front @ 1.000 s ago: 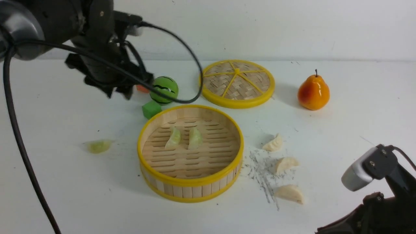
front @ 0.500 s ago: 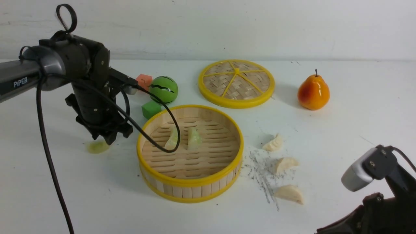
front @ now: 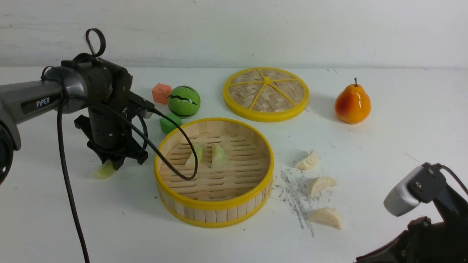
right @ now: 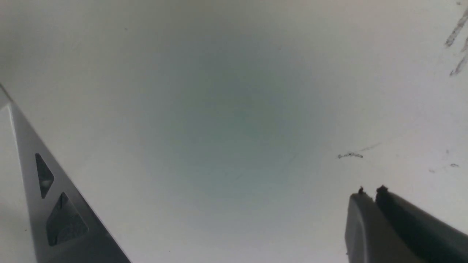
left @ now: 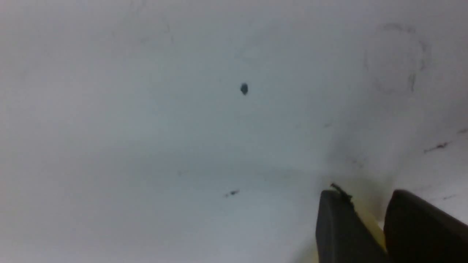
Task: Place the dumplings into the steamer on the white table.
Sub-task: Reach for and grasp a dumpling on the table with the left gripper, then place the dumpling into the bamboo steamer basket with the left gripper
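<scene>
Your left gripper (front: 112, 165) stands tip-down on the white table (front: 73, 219), jaws drawn narrow on a pale green dumpling (front: 103, 171) that pokes out toward your left, and the steamer (front: 214, 205) sits just to the gripper's right.

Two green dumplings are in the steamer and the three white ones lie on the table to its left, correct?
No. The front view shows the three white dumplings on the table to the right of the steamer, not its left. Two green dumplings are in the steamer.
</scene>
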You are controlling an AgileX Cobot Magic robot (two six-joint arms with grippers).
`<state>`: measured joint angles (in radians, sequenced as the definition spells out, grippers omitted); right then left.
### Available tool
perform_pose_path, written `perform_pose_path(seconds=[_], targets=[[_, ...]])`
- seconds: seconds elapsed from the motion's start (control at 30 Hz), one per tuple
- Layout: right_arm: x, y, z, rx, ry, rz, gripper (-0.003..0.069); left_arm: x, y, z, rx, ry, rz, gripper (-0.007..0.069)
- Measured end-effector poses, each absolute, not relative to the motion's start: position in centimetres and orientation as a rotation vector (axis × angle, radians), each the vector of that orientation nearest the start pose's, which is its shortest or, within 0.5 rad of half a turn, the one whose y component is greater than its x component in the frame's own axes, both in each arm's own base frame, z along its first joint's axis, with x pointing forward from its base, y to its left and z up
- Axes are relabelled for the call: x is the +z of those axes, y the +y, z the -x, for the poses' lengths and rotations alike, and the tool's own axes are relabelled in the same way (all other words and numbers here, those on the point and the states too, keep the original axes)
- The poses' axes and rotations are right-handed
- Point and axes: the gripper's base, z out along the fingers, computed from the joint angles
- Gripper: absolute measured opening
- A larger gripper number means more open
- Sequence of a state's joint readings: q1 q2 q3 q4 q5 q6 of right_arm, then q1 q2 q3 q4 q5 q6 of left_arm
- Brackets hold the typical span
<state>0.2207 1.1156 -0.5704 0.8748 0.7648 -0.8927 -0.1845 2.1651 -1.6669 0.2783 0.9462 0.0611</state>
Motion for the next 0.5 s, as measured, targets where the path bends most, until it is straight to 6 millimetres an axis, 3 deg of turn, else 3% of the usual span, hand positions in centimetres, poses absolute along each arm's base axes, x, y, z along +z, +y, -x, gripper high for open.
perform_pose_path(seconds=[0.23,0.37,0.5], targets=[[23.7,8.8,-17.1,0.733,2.408,0.703,0.0041,18.1,-6.7,-44.5,0.232,2.931,-0.237,0.0132],[23.7,8.8,-17.1,0.732,2.407,0.705,0.0043,20.9,-7.5,-45.0,0.104,2.898,-0.157,0.0132],[23.7,8.8,-17.1,0.733,2.407,0.704,0.0048,27.0,-9.8,-44.9,-0.291,2.777,-0.049,0.0132]])
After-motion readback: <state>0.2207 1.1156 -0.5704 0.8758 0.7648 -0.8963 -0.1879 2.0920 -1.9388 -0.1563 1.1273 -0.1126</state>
